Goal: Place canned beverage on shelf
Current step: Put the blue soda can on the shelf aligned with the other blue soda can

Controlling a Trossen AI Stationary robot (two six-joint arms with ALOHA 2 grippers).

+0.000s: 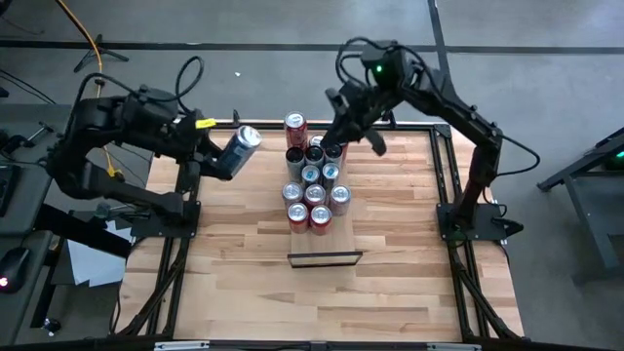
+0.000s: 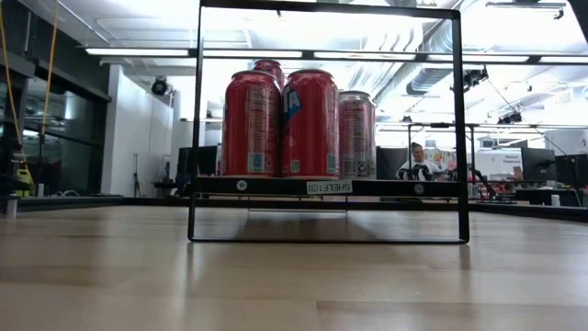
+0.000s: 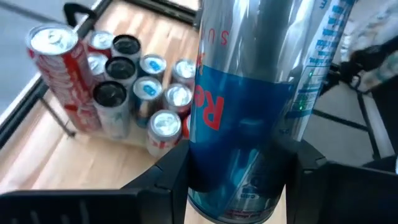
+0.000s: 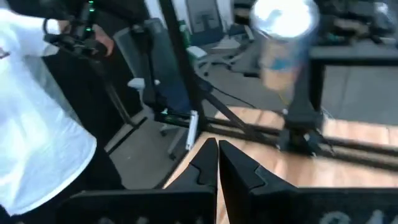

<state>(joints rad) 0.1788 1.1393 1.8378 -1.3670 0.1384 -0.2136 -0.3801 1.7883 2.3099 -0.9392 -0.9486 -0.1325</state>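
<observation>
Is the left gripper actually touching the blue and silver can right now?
Touching. In the left wrist view the left gripper clamps the blue and silver can, a dark finger pressed against each side.

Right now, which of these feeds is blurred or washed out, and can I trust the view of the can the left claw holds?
Left wrist view: the held blue can fills the frame, slightly soft, lettering legible. Right wrist view: motion-smeared, the can a pale blur with glare. Low view: bright ceiling lights behind the shelf, red cans sharp. High view: evenly lit, clear.

You see cans (image 1: 312, 185) clustered on the shelf (image 1: 325, 258) mid-table; 1 can (image 1: 237, 151) held off its left side.
</observation>
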